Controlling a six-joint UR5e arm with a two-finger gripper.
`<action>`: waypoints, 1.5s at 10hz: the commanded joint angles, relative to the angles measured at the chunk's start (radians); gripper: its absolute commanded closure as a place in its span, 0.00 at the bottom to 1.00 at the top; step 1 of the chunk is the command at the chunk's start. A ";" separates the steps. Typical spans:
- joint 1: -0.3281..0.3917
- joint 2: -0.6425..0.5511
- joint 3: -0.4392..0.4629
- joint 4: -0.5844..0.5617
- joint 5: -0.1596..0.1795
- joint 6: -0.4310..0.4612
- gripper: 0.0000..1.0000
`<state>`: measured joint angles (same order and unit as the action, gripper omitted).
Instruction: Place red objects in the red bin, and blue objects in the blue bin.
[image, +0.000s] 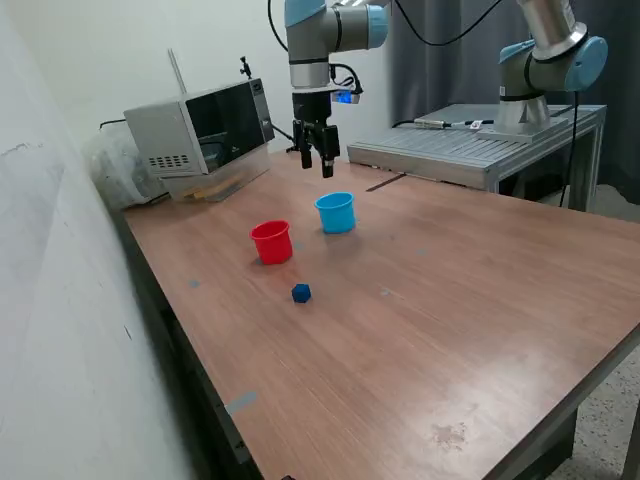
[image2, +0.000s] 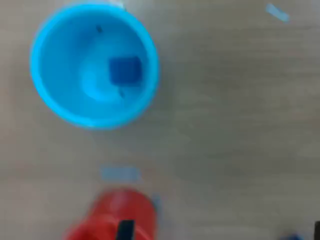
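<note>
Wooden worktop (image: 450, 300) carries the light blue cup (image: 336, 212) w/ one dark blue cube (image2: 125, 70) inside; red cup (image: 272, 242) sits just beside it. Second dark blue cube (image: 301, 292) lies near the red cup, outside both. Gripper (image: 321, 158) hangs above & slightly in front of the blue cup, jaws fully open, holding nothing.

The arm hangs straight down from above, its gripper (image: 322, 158) pointing downward in mid-air, fingers fully apart, holding nothing.

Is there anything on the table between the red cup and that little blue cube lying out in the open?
No. In the exterior view, only bare wood separates the red cup from the blue cube.
</note>
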<state>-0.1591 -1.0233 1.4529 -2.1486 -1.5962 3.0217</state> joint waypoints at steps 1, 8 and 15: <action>0.071 0.060 -0.132 0.041 0.002 -0.078 0.00; 0.110 0.385 -0.498 0.056 0.027 -0.279 0.00; 0.113 0.534 -0.565 0.055 0.030 -0.314 0.00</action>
<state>-0.0472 -0.5087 0.8917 -2.0927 -1.5669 2.7109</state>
